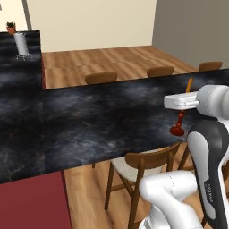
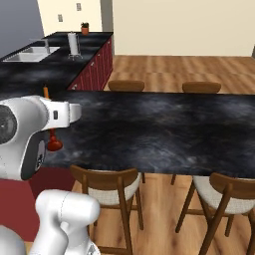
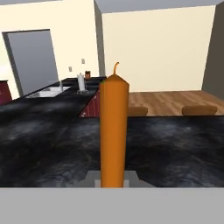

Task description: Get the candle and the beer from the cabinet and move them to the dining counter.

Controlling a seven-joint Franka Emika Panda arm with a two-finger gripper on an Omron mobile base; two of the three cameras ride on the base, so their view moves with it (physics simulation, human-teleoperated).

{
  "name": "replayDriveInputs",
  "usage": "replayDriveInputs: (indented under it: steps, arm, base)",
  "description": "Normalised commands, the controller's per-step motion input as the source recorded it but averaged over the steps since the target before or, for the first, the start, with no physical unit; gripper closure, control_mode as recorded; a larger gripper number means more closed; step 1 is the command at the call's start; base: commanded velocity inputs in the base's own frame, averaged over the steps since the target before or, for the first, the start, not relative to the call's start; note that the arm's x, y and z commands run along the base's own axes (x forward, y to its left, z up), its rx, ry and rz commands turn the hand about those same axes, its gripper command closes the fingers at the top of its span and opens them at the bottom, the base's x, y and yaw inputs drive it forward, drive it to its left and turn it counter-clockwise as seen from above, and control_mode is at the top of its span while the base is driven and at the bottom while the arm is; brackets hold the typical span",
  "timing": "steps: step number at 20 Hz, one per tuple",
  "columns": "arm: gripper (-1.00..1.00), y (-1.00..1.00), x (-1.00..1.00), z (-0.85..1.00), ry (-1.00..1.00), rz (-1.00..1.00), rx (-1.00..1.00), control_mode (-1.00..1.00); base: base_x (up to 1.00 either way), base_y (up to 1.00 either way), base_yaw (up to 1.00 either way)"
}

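One of the two things is in hand: the hand (image 3: 113, 181) is closed tight round the orange candle (image 3: 113, 131), which stands upright between the fingers with its curled wick on top. From the left base view the stick pokes up above the white wrist and the dark red holder and round foot hang below it, low over the near edge of the black marble table (image 1: 98, 116) — whether the foot already touches the slab I cannot tell. So this looks like the setting-down step for the candle at the dining counter. Next, I'd judge, it wants carrying further in over the table, still held, then lowering straight until the foot sits flat, then the fingers opening and the hand drawing back without tipping so thin a stick. Wooden chairs (image 2: 107, 187) stand tucked under the near side, others along the far side. Beyond, on the worktop by the sink (image 2: 27, 54), stand a paper-towel holder (image 2: 73, 46) and a small potted plant (image 2: 85, 28) — the beer would come afterwards.
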Motion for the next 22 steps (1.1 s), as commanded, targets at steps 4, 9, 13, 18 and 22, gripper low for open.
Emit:
replayDriveInputs:
  steps: [4, 9, 13, 18, 22]
  arm:
    - [1.0, -0.09, 0.91, -0.52, 0.0, 0.44, 0.0, -1.0]
    - [1.0, -0.01, 0.82, -0.49, 0.0, 0.42, 0.0, -1.0]
    - [1.0, 0.0, 0.74, -0.38, -0.04, 0.37, 0.0, -1.0]
    - [1.0, 0.0, 0.51, -0.23, -0.11, 0.32, 0.0, -1.0]
    - [1.0, 0.03, 0.49, -0.12, 0.01, 0.29, 0.01, -1.0]
  base:
    - [0.0, 0.0, 0.0]
    - [0.0, 0.0, 0.0]
    - [0.0, 0.0, 0.0]
    - [0.0, 0.0, 0.0]
    - [0.0, 0.0, 0.0]
